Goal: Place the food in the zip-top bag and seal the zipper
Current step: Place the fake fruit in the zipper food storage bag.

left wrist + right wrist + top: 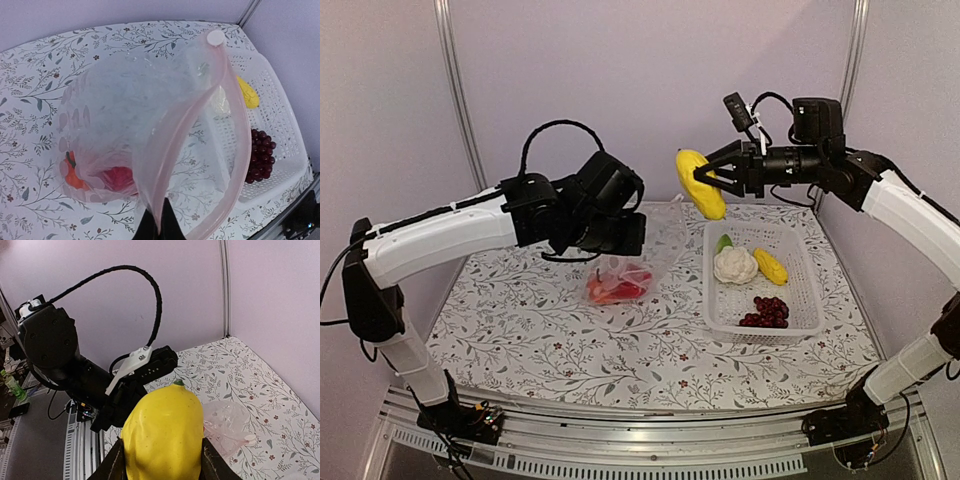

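Observation:
My left gripper point(160, 226) is shut on the pink zipper point(202, 120) edge of the zip-top bag point(125, 100). It holds the bag's mouth up and open above the table. Inside the bag lie an orange pumpkin point(72, 174) and a red pepper point(117, 178). My right gripper point(705, 178) is shut on a large yellow fruit point(701, 185) and holds it in the air to the right of the bag point(645, 255). In the right wrist view the yellow fruit point(165, 432) fills the space between the fingers point(112, 465).
A white mesh basket point(800, 262) stands at the right. It holds a cauliflower point(734, 265), a small yellow piece point(771, 266), a grape bunch point(766, 311) and a green piece point(723, 243). The left arm's black wrist point(55, 350) is to the left of the right gripper.

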Motion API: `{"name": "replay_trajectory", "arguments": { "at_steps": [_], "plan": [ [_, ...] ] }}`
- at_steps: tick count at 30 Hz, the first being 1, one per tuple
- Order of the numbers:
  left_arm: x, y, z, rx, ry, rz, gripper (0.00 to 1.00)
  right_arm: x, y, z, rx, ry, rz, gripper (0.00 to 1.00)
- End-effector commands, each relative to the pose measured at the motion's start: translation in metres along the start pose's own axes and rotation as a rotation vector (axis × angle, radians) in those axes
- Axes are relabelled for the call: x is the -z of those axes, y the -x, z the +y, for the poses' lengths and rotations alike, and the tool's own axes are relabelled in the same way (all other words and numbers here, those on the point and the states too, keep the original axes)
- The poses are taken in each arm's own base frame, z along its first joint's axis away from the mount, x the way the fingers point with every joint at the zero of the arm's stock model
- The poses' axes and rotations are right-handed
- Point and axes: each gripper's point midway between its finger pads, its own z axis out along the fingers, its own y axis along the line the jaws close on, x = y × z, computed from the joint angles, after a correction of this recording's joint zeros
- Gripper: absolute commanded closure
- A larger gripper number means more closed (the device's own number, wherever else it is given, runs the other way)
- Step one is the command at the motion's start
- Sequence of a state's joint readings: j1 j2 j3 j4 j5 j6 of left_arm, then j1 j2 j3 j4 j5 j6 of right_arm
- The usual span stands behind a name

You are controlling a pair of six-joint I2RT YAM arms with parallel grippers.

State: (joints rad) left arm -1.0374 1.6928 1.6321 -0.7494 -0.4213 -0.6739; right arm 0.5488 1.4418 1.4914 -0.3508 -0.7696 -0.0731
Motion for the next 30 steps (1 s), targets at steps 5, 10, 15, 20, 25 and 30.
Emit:
{"name": "replay_trajectory", "arguments": {
  "at_steps": [5,10,15,20,25,30],
  "plan": [
    [0.047,0.046,-0.030,0.115,-0.242,-0.100,1.00,-0.025,0.042,0.021,0.048,0.087,-0.092,1.00],
    [0.051,0.049,-0.034,0.132,-0.280,-0.103,1.00,-0.041,0.037,0.007,0.014,0.079,-0.109,1.00],
    [0.049,0.046,-0.034,0.143,-0.295,-0.096,1.00,-0.054,0.028,-0.002,-0.014,0.093,-0.130,0.97],
    [0.043,0.041,-0.027,0.163,-0.287,-0.088,1.00,-0.068,0.013,-0.008,-0.062,0.116,-0.140,0.91],
    [0.037,0.036,-0.016,0.184,-0.271,-0.085,1.00,-0.081,-0.002,-0.018,-0.079,0.093,-0.098,0.55],
    [0.032,0.031,-0.002,0.210,-0.256,-0.083,1.00,-0.077,-0.002,-0.020,-0.031,0.063,-0.092,0.29]
  ]
}}
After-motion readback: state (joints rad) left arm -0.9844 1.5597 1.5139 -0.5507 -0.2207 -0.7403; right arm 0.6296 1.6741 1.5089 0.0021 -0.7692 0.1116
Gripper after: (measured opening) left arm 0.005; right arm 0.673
